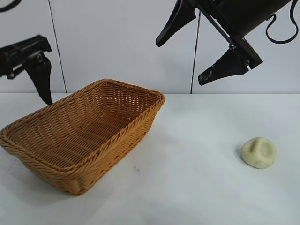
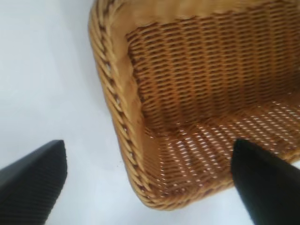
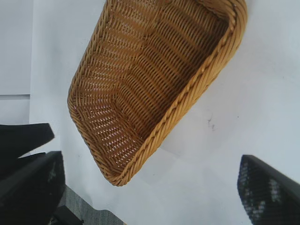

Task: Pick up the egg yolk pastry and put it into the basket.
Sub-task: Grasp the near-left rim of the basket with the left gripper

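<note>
Nearest the camera, the woven basket (image 1: 82,136) sits empty on the white table (image 1: 187,187), and the egg yolk pastry (image 1: 259,152) lies on the bare table well apart from it, off its right end. Small, pale and dented, the pastry looks light and soft, likely to crush or crumble, so a gentle hold across its rounded flanks seems best. High above the stretch of table between basket and pastry, the right gripper (image 1: 201,47) hangs with jaws wide and empty, while the left gripper (image 2: 150,183) points down over the basket's left corner, jaws also wide and empty.
</note>
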`<state>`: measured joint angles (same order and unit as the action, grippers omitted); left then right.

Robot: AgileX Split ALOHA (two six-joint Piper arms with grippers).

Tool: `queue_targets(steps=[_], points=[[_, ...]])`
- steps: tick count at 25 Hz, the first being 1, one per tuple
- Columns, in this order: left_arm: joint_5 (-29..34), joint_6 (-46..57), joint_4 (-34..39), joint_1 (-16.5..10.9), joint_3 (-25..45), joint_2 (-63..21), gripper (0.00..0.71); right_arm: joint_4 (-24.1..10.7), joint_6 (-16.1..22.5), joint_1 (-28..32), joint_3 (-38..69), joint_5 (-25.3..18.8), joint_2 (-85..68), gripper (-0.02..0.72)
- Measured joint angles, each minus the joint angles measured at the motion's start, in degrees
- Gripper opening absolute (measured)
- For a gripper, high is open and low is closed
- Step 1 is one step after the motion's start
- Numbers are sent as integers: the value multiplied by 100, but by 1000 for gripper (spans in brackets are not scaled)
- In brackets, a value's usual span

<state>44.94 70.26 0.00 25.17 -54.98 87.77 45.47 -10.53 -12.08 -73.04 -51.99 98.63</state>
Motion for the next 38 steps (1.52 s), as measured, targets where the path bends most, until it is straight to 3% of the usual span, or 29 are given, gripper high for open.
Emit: queue_targets(steps=[10, 20, 26, 32, 38], points=[[-909, 250, -429, 0, 612, 194, 696, -5, 0, 0, 0, 6, 0, 694], [-1953, 271, -591, 0, 654, 989, 696, -5, 0, 0, 0, 11, 0, 694], [-2133, 278, -591, -38, 671, 1462, 693, -5, 0, 0, 0, 1, 0, 694], [-2074, 154, -591, -408, 671, 1462, 590, -5, 0, 0, 0, -9, 0, 694], [-1951, -114, -1039, -437, 671, 1462, 486, -5, 0, 0, 0, -9, 0, 694]])
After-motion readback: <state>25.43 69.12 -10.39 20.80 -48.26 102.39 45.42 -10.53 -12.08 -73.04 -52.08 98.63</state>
